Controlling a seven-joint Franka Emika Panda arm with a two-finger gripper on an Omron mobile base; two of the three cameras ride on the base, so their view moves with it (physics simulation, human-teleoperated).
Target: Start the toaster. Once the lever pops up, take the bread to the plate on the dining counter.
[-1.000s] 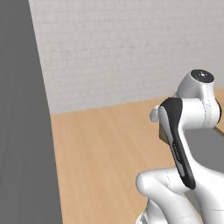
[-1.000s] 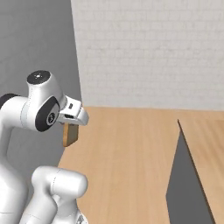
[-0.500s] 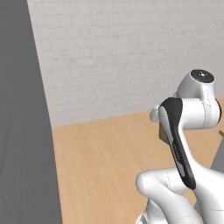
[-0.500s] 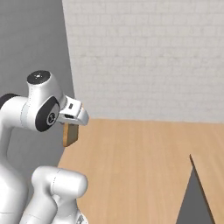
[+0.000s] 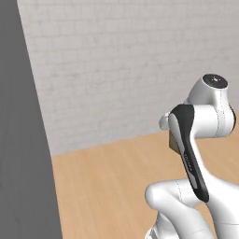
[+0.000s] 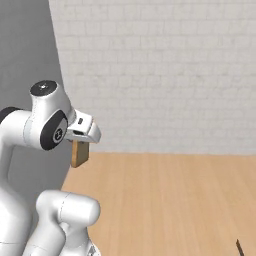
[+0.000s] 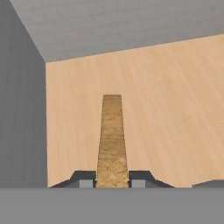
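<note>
My gripper (image 7: 112, 179) is shut on the bread (image 7: 112, 135), a tan slice seen edge on, reaching away from the fingers over a light-wood surface (image 7: 175, 100). From the right base view the bread (image 6: 80, 154) hangs upright below the gripper (image 6: 80, 144), held up in front of the arm. In the left base view a brown corner of the bread (image 5: 173, 142) peeks out behind the dark forearm. The toaster, the plate and the dining counter are out of view.
A tall plain grey panel (image 5: 23, 140) stands close on the left, also at the left in the right base view (image 6: 27, 60). A white brick wall (image 5: 116, 70) closes the back. A small dark corner (image 6: 240, 247) shows at the lower right.
The whole scene has slid sideways in both base views, so the base has moved. The dark panel at the right has nearly left the right base view. The arm still holds the bread the same way.
</note>
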